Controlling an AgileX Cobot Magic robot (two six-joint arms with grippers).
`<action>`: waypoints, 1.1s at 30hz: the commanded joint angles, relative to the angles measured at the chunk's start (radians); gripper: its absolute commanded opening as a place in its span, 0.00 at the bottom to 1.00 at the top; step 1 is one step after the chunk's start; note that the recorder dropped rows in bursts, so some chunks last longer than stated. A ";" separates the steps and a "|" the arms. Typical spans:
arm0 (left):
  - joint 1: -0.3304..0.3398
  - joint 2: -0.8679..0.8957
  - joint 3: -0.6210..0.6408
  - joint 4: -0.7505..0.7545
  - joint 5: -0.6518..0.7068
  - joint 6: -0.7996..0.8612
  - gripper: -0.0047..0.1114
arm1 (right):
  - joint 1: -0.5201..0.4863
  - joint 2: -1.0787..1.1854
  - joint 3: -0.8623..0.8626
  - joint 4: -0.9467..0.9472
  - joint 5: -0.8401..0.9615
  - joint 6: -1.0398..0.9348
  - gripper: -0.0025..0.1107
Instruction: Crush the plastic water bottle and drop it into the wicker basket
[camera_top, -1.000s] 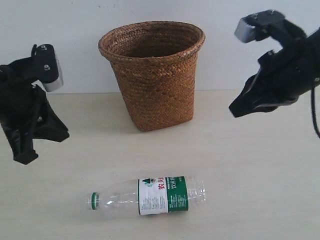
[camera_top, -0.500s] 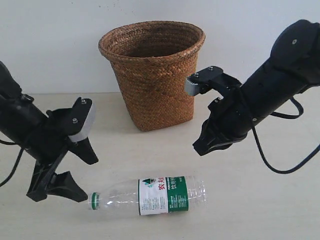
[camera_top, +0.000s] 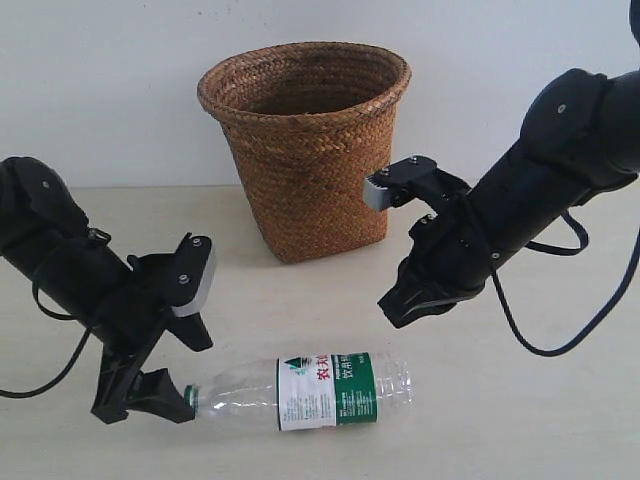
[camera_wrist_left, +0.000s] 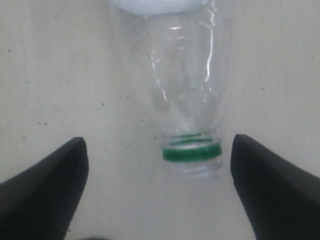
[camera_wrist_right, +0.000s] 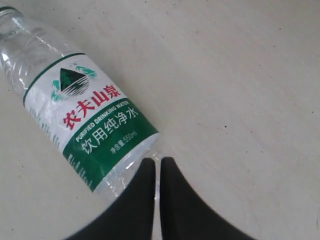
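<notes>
The plastic water bottle (camera_top: 310, 392) lies on its side on the table, its green cap ring (camera_top: 189, 400) pointing left and no cap on its mouth. My left gripper (camera_top: 186, 372) is open at the bottle's mouth. In the left wrist view the ring (camera_wrist_left: 192, 152) sits between the spread fingers (camera_wrist_left: 55, 185), nearer one and touching neither. My right gripper (camera_top: 394, 308) is shut and empty, hovering above and behind the bottle's base end. In the right wrist view its tips (camera_wrist_right: 158, 163) overlap the clear base beside the green label (camera_wrist_right: 95, 120). The wicker basket (camera_top: 312, 180) stands upright behind.
The pale tabletop (camera_top: 520, 400) runs back to a white wall (camera_top: 120, 90). Both black arms reach in low, the left arm (camera_top: 60, 265) from the left, the right arm (camera_top: 540, 190) from the right with a cable looping under it.
Both arms came down from high at the sides. The left gripper has moved right to the bottle's mouth. The right gripper has dropped slightly lower towards the base end. The bottle has not moved.
</notes>
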 joint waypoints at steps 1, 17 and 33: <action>-0.041 0.005 -0.007 -0.025 -0.071 0.004 0.67 | 0.005 -0.001 -0.008 0.010 -0.011 -0.009 0.02; -0.042 0.082 -0.007 -0.035 -0.073 0.009 0.58 | 0.011 -0.001 -0.008 0.017 -0.018 -0.009 0.02; -0.042 0.082 -0.007 -0.031 0.002 -0.055 0.08 | 0.098 0.019 -0.045 0.041 0.044 0.158 0.02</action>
